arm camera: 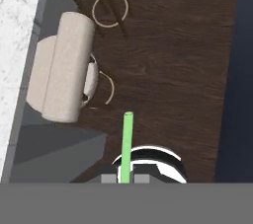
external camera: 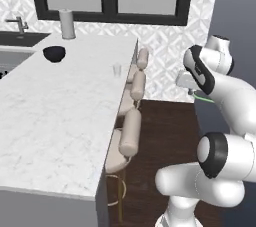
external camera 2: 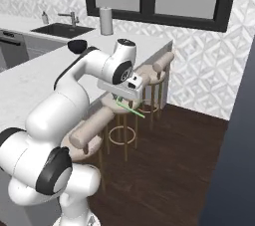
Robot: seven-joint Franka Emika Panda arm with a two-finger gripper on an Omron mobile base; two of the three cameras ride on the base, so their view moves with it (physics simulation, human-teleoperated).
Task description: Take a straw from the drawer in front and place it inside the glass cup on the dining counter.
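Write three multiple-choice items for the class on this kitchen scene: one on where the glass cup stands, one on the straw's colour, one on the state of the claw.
1. Where does the glass cup stand?
A. On the dining counter, near the edge by the stools
B. On the floor
C. Inside the black bowl

2. What colour is the straw?
A. Red
B. Light green
C. Black

3. What state is the claw in?
A. Open and bare
B. Shut on the black bowl
C. Shut on the straw

Answers:
1. A, since the left base view shows the cup upright on the white marble top close to its stool-side edge.
2. B, since the hand view shows a thin green stick against the dark wooden floor.
3. C, since the straw juts out from between the closed finger tips, over the floor beside the stools.
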